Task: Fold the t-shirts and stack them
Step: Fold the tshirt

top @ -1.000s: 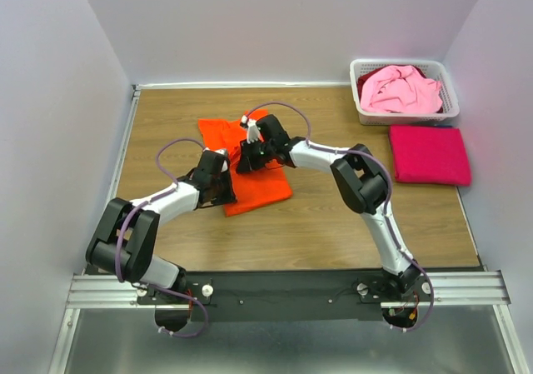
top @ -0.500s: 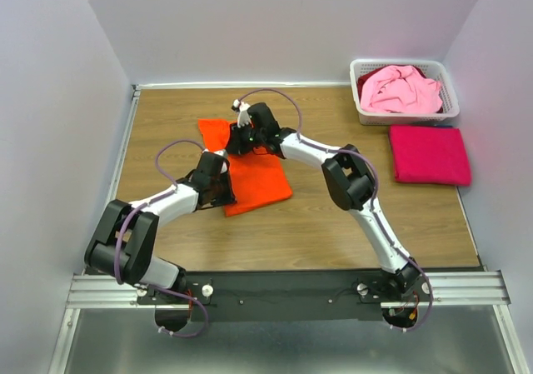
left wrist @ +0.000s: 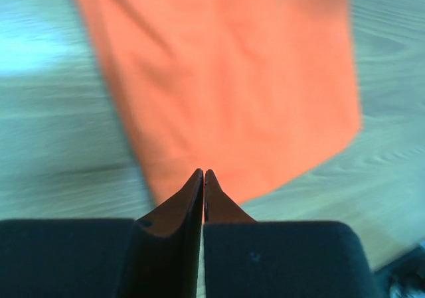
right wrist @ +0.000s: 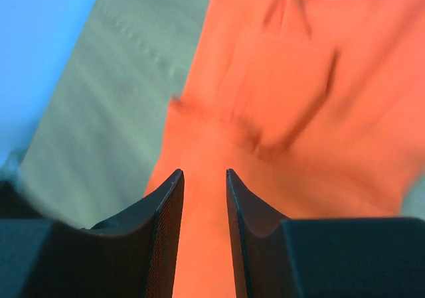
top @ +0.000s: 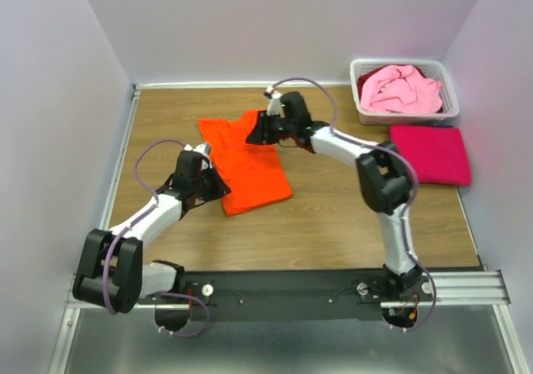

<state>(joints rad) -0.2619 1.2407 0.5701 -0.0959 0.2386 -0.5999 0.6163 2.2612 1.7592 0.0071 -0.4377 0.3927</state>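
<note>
fingers of left arm (left wrist: pixel 187 205) pressed together, right fingers (right wrist: pixel 166 212) parted, empty, over orange t-shirt (top: pixel 250 162)

Orange t-shirt (left wrist: pixel 232 79) blurred in both wrist views, cropped at top; basket (top: pixel 416 117) contents under pink t-shirt (top: pixel 400 89) hidden.

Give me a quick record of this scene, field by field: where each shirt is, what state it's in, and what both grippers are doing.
orange t-shirt: lying flat on the table, left of centre
magenta-red t-shirt: folded into a rectangle, on the table just near side of the basket
pale pink t-shirt: crumpled inside the white basket, far right corner
left gripper: shut, tips at the orange shirt's left edge
right gripper: open, over the orange shirt's far end
stack: not yet made
</note>
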